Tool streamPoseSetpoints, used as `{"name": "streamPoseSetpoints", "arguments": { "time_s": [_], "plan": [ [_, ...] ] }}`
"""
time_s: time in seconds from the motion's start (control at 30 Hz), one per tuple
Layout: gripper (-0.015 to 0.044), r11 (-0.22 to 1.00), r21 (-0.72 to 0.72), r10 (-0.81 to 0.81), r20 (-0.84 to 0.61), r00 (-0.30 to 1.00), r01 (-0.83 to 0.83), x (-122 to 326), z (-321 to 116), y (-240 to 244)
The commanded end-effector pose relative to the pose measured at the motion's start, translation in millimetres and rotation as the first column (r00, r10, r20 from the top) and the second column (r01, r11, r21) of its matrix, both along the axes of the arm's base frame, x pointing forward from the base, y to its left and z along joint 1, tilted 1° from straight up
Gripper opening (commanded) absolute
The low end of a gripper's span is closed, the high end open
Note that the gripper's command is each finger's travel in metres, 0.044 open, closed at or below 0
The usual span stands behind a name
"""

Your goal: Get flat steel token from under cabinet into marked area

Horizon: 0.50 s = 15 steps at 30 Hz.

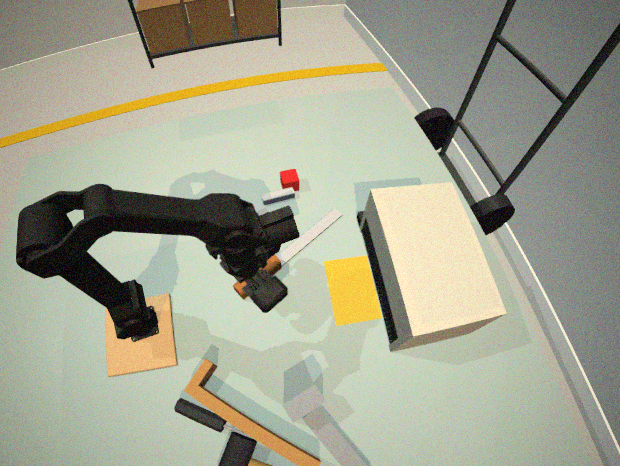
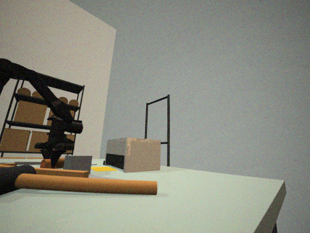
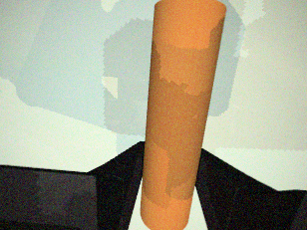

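Note:
My gripper (image 1: 256, 277) (image 2: 53, 164) (image 3: 167, 149) is shut on the orange round handle (image 1: 272, 264) (image 2: 45, 163) (image 3: 184, 74) of a long tool. Its flat, pale blade (image 1: 310, 238) points toward the upper right in the top view, with its tip left of the cabinet (image 1: 436, 260) (image 2: 142, 155). The tool is low over the table; whether it touches the table is unclear. The yellow marked area (image 1: 353, 290) (image 2: 103, 169) lies in front of the cabinet's dark lower slot (image 1: 380, 280) (image 2: 114, 161). The steel token cannot be made out in any view.
A red cube (image 1: 289, 179) and a small pale bar (image 1: 278, 196) lie beyond the gripper. An orange L-shaped piece (image 1: 255, 420) and a pale grey tool (image 1: 338, 435) lie near the bottom of the top view. A thick orange rod (image 2: 87, 184) lies in the foreground of the exterior view.

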State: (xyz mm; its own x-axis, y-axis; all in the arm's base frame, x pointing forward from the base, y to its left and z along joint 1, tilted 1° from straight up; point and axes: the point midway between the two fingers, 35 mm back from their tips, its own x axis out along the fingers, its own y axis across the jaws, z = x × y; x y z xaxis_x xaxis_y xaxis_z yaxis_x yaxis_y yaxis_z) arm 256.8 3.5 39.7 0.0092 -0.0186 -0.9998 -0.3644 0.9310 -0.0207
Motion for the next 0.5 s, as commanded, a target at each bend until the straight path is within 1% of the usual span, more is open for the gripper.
{"name": "streamPoseSetpoints", "arguments": {
  "time_s": [0.0, 0.47],
  "plan": [
    [0.0, 1.0, 0.003, 0.0, 0.005, 1.0, 0.0, 1.4, 0.9, 5.1],
    [0.0, 1.0, 0.004, 0.0, 0.005, 1.0, 0.0, 1.7, 0.7, 19.2]
  ]
}}
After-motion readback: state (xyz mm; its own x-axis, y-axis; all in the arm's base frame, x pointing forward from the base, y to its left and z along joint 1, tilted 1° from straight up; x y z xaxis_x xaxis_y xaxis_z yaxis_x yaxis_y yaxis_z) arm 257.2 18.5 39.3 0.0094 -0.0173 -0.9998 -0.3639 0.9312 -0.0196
